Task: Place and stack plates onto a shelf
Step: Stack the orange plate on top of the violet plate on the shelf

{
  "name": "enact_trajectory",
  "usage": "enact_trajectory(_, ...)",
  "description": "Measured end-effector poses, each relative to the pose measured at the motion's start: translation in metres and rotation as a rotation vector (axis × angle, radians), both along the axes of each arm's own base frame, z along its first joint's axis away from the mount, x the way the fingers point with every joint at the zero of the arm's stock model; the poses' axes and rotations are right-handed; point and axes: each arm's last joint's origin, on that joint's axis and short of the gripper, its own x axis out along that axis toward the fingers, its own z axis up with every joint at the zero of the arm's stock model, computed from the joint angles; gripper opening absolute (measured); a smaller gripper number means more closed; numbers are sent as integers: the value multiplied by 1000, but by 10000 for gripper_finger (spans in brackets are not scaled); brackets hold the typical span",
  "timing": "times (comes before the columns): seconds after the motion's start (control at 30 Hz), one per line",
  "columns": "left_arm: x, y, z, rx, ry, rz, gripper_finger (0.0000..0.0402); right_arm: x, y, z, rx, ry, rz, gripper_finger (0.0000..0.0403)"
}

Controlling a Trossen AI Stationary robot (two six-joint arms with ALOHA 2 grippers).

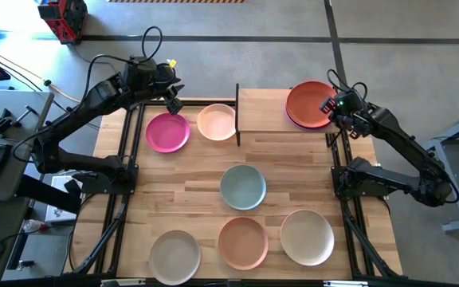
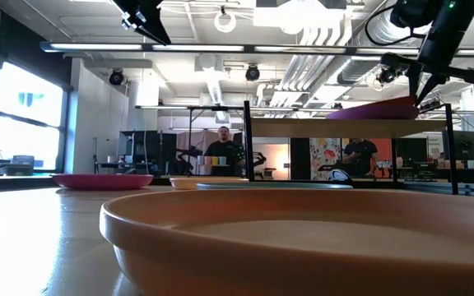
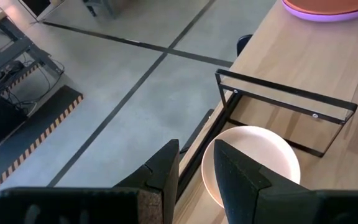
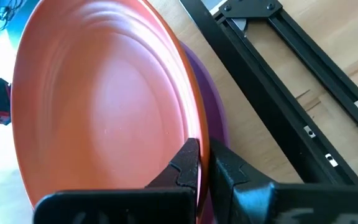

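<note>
Plates are being stacked: the orange-red plate (image 1: 309, 102) is lying on the purple plate (image 4: 215, 134) on the shelf (image 1: 263, 112), the right end effector (image 1: 331, 109) clamped on its rim. I judge release is next. The left end effector (image 1: 171, 99), fingers apart, is hovering above the magenta plate (image 1: 167, 132); the shelf's left half is giving free room.

Table top (image 1: 205, 203): light wood in jointed strips, visible grain, smooth satin finish.
Shelf (image 1: 263, 112): same pale wood board, smooth; thin black metal posts, matt.
Orange-red plate (image 4: 104, 106): matt, smooth, faint concentric ridges near the rim.
Purple plate (image 4: 219, 134): matt edge only visible.
Magenta plate (image 1: 167, 132): matt, smooth.
Salmon plate (image 2: 303, 238): dull, even surface.
Right gripper (image 4: 204, 163): dark matt plastic fingers.
Floor (image 3: 104, 93): smooth grey concrete.
</note>
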Motion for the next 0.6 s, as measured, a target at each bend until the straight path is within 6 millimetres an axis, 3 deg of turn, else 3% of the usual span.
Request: enact_trajectory(0.6,0,0,0,47,51,-35,90,1,0,0,12,-15,17,1)
